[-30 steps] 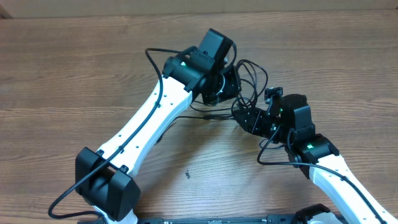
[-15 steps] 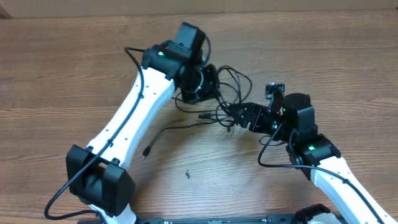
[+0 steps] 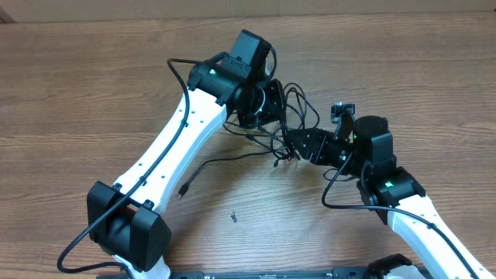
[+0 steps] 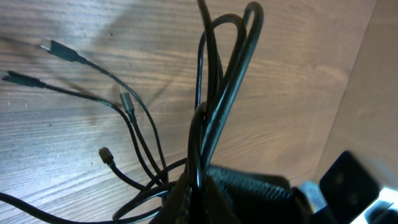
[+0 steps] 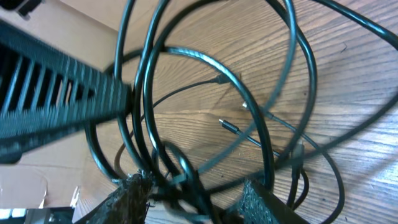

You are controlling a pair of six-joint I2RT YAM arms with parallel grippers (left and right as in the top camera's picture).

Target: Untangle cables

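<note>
The cables (image 3: 298, 107) are a looped black bundle hanging between my two grippers in the overhead view. My left gripper (image 3: 266, 108) is shut on several strands of the cables (image 4: 224, 81) and holds the loops up off the table; loose plug ends (image 4: 59, 50) trail over the wood. My right gripper (image 3: 291, 144) sits just right of and below the bundle. Its fingers (image 5: 196, 199) are apart, with several cable loops (image 5: 292, 56) passing between them. One strand (image 3: 225, 159) lies on the table and runs left to a plug end (image 3: 182, 190).
The wooden table (image 3: 93, 93) stretches on all sides. A small dark speck (image 3: 232, 217) lies near the front middle. The left gripper's black body (image 5: 56, 93) fills the upper left of the right wrist view, close to the right fingers.
My left gripper swung left with the bundle, then came back a little to the right. One strand was drawn out leftward and now lies on the table. The right arm has barely moved.
</note>
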